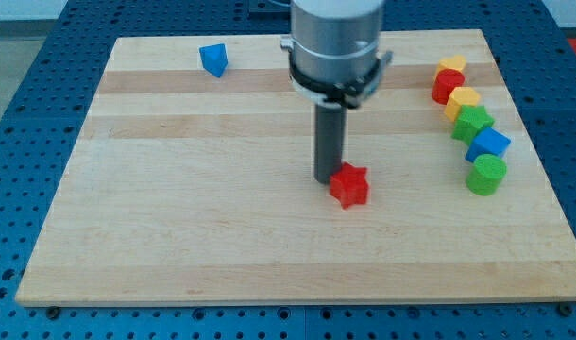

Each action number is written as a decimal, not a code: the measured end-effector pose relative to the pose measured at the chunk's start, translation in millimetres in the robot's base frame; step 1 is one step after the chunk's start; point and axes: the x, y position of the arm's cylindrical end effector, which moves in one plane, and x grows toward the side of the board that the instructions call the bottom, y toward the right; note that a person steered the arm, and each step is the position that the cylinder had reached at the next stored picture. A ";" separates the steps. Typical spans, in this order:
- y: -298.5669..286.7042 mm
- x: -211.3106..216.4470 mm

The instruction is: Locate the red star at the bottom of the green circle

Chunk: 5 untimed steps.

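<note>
Tip at red star mid-board, green circle far off at the view's right.
Wooden board (175,246) bare near the bottom edge; my tip (327,179) touches the red star (349,185) on its left side. No jaws on this rig, just a rod. Risk, as I judge it: an off-centre push spins the star away, or it overshoots into the green circle (485,175), knocking the blue block (488,144) and the column behind.

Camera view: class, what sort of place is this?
Probably a robotics lab bench: a wooden board lies on a blue perforated table, and my tip touches the red star among small coloured blocks.
</note>
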 end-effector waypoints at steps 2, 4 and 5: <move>7.4 17.2; -13.4 27.7; 35.0 46.3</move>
